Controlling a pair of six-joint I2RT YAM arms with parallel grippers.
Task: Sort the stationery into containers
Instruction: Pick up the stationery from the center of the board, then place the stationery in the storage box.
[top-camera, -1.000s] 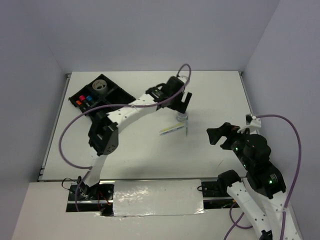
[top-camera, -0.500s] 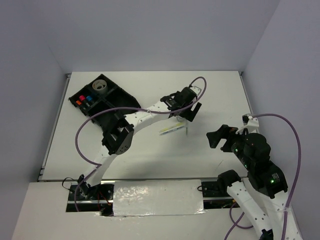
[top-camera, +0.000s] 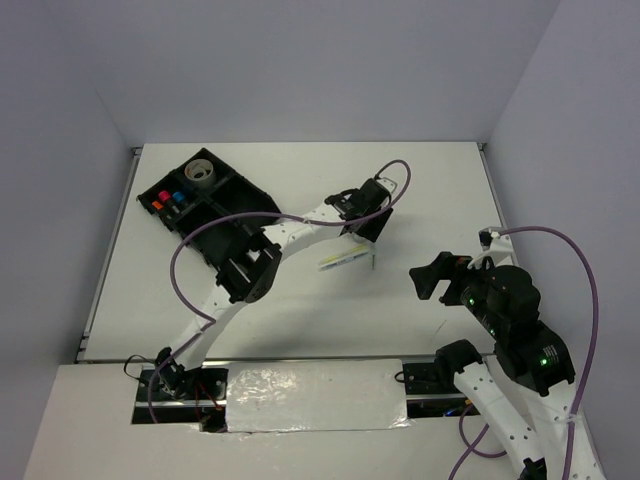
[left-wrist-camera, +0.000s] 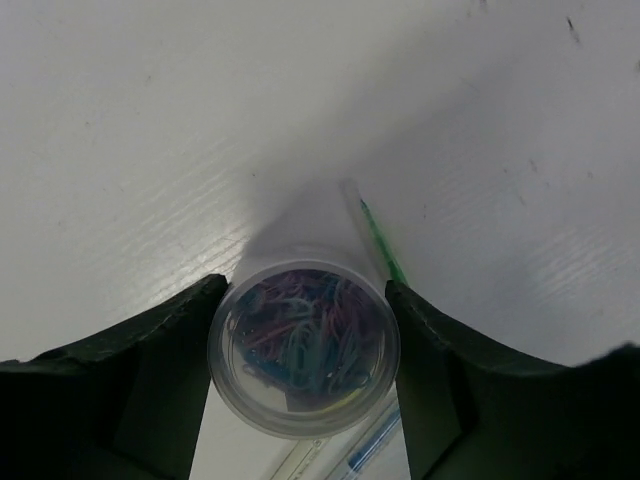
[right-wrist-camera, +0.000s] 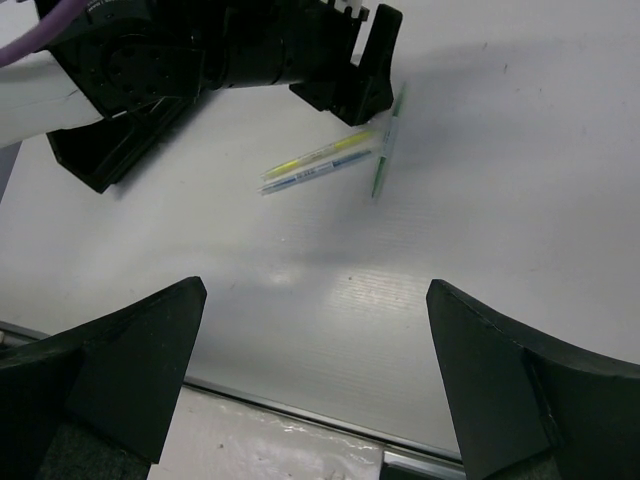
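My left gripper (top-camera: 368, 228) is at mid-table, shut on a clear round tub of coloured paper clips (left-wrist-camera: 303, 350). Its fingers (left-wrist-camera: 165, 370) press both sides of the tub, which stands on the table. Thin pens lie just beside it: a yellow-green one (right-wrist-camera: 320, 157), a blue one (right-wrist-camera: 315, 172) and a green one (right-wrist-camera: 385, 165). In the top view they show as a small bunch (top-camera: 345, 258). The black tray (top-camera: 232, 188) sits far left, with a greyish tape roll (top-camera: 200, 172) and the capped highlighters (top-camera: 170, 197) in its compartments. My right gripper (top-camera: 435, 278) is open and empty, right of the pens.
The left arm stretches across the tray's near side towards the table's middle. The table's right edge (top-camera: 492, 190) lies beyond the right gripper. A silver strip (top-camera: 315, 395) covers the near edge between the arm bases.
My left gripper has moved right and come down around the paper-clip tub. The left arm's elbow has swung right. The right gripper has hardly moved.
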